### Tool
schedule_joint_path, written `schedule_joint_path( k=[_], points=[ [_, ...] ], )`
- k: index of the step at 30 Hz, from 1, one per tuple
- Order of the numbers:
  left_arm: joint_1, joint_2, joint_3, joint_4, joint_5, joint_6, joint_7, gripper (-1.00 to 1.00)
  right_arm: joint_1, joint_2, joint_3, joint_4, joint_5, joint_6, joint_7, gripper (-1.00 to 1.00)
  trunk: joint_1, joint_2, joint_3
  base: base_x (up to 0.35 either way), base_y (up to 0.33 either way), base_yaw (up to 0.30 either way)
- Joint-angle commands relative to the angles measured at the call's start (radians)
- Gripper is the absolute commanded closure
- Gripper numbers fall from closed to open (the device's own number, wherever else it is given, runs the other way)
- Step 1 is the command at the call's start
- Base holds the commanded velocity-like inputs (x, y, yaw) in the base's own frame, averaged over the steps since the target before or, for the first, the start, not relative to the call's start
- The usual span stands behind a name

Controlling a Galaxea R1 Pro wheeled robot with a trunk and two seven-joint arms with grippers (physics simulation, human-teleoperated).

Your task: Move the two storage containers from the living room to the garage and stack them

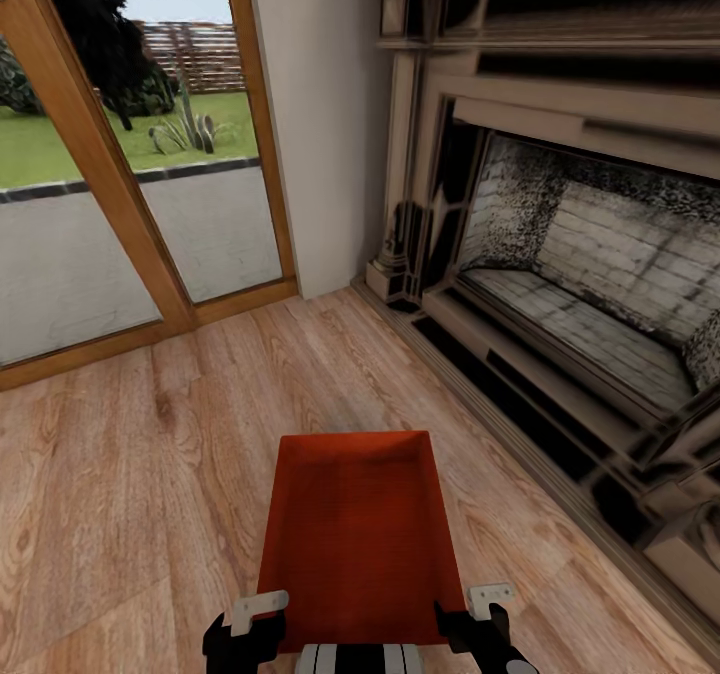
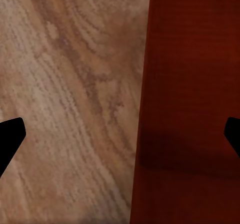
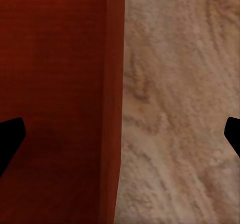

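One orange-red storage container [image 1: 355, 534] rests on the light wood-plank floor just in front of me in the living room, its long axis pointing away. My left gripper [image 1: 245, 626] hangs over its near left wall and my right gripper [image 1: 488, 616] over its near right wall. In the left wrist view the container [image 2: 190, 84] lies under one finger and bare planks under the other, so my left gripper [image 2: 120, 139] straddles the wall, open. The right wrist view shows the same: container [image 3: 55, 84] on one side, my right gripper [image 3: 120, 139] open across the wall.
A brick-sided stone fireplace [image 1: 580, 284] with a raised hearth runs along the right. Wood-framed glass doors [image 1: 120, 204] stand at the back left, with a white wall corner [image 1: 320, 124] between. Wood flooring [image 1: 120, 474] stretches left of the container.
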Motion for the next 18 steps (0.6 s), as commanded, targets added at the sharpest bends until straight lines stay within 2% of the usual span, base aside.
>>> schedule_joint_path(
  k=[1,13,14,15,18],
  points=[
    [0.0,0.0,-0.001,-0.002,-0.006,0.008,0.006,-1.0,0.0,0.001,-0.007,0.001,0.011,-0.004,0.005,-1.0,0.0,0.0,-0.001,0.0,0.0,0.0],
    [0.0,0.0,0.0,-0.007,-0.005,0.009,0.005,-1.0,0.0,0.001,-0.007,0.001,0.01,-0.004,0.004,-1.0,0.0,0.0,-0.001,0.0,0.0,0.0],
    [0.0,0.0,0.0,-0.007,-0.005,0.009,0.005,1.0,0.0,0.001,-0.007,0.001,0.01,-0.004,0.004,-1.0,0.0,0.0,-0.001,0.0,0.0,0.0],
    [0.0,0.0,0.0,-0.007,-0.005,0.009,0.005,1.0,0.0,0.001,-0.007,0.001,0.01,-0.004,0.004,1.0,0.0,0.0,-0.001,0.0,0.0,0.0],
    [0.0,0.0,0.0,-0.007,-0.005,0.009,0.005,1.0,0.0,0.001,-0.007,0.001,0.01,-0.004,0.004,1.0,0.0,0.0,-0.001,0.0,0.0,0.0]
  ],
)
